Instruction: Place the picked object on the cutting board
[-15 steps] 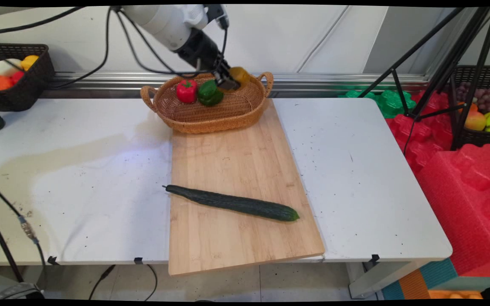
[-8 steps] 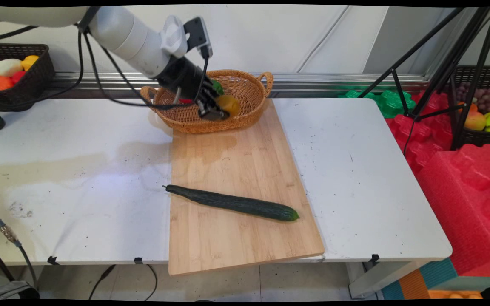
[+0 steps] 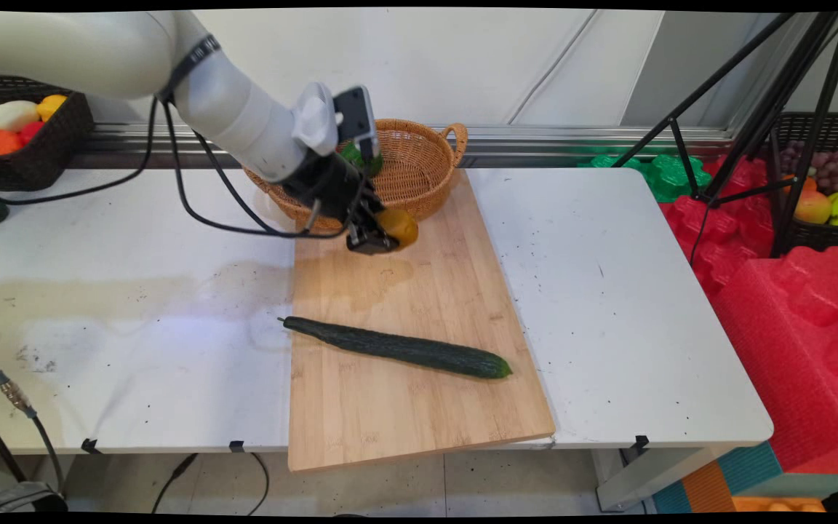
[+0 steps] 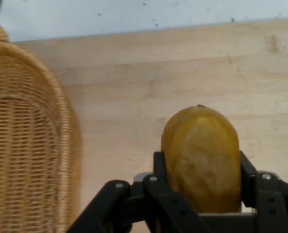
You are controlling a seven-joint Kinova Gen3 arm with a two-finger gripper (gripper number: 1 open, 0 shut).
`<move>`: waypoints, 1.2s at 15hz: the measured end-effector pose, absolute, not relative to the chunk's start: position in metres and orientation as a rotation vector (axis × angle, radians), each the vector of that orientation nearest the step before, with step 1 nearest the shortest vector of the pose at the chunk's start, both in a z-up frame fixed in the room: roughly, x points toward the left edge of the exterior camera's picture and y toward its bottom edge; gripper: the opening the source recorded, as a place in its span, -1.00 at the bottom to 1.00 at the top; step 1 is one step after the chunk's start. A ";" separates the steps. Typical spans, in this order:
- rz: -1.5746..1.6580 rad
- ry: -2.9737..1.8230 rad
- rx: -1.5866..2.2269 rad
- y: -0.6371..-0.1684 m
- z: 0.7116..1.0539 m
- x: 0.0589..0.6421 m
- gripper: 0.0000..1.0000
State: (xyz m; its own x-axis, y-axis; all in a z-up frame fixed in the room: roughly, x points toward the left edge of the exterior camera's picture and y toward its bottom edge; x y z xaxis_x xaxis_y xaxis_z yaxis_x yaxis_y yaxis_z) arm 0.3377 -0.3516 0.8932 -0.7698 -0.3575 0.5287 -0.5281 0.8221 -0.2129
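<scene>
Gripping a smooth yellow-orange pepper-like vegetable [image 3: 398,226] between its two closed fingers, the black two-finger gripper [image 3: 379,236] hangs just above the far end of the pale rectangular wooden cutting board [image 3: 419,407], right beside the front wall of the oval woven wicker basket [image 3: 419,164]. In the hand view the yellow vegetable [image 4: 202,158] sits squarely between the black fingers [image 4: 159,167], one pressed to each side (its rounded top points away from the camera), with the board's grain [image 4: 148,87] beneath and the basket's weave [image 4: 27,145] filling the left side. A shadow lies on the board under the gripper, so the vegetable appears to be lifted clear of the wood.

Inside the basket a green pepper [image 3: 355,154] peeks out from behind the arm's wrist. Nearer the camera, a long dark green cucumber [image 3: 397,348] lies diagonally across the board, its thin stem end just over the board's left edge. The board rests on the white table [image 3: 135,327], its near end overhanging the table's front edge. A dark basket of mixed produce [image 3: 19,135] stands at the table's far left corner.
</scene>
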 end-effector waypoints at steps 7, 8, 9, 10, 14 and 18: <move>0.434 -2.570 0.632 -0.359 0.855 0.321 -1.00; 0.429 -2.574 0.630 -0.361 0.849 0.319 -1.00; 0.426 -2.578 0.628 -0.363 0.845 0.318 -1.00; 0.421 -2.583 0.625 -0.365 0.839 0.317 -1.00; 0.401 -2.603 0.615 -0.374 0.819 0.313 -1.00; 0.392 -2.616 0.601 -0.380 0.807 0.313 -1.00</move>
State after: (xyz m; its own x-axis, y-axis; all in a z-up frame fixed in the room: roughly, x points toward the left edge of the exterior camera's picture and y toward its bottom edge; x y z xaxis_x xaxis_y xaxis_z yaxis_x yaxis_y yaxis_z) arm 0.3128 -0.3800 0.8075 -0.8157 -0.3479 0.4621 -0.4681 0.8663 -0.1742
